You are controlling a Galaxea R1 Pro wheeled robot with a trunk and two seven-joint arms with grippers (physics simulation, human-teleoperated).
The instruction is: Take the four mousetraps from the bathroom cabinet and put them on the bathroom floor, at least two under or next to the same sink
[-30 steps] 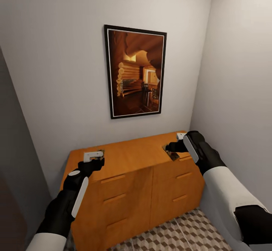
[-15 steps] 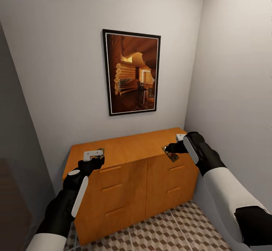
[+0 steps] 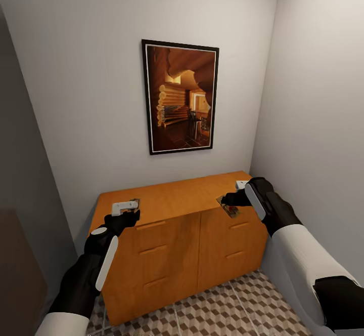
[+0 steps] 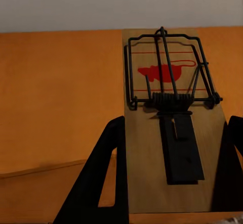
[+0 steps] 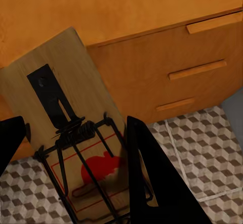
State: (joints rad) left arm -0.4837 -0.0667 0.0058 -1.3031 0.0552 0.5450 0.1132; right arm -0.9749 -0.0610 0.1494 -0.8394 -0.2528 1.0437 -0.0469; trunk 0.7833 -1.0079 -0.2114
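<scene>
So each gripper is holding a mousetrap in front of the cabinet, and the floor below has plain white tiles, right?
Not quite. Both hold: the left gripper has a mousetrap between its fingers, the right gripper another mousetrap, in front of the cabinet. But the floor is not plain white: the head view and right wrist view show a brown, beige and white cube pattern.

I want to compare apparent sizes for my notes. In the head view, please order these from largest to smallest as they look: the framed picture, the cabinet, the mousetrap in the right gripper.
1. The cabinet, the widest thing.
2. The framed picture on the wall, clearly smaller.
3. The mousetrap held in the right gripper, by far the smallest.
</scene>
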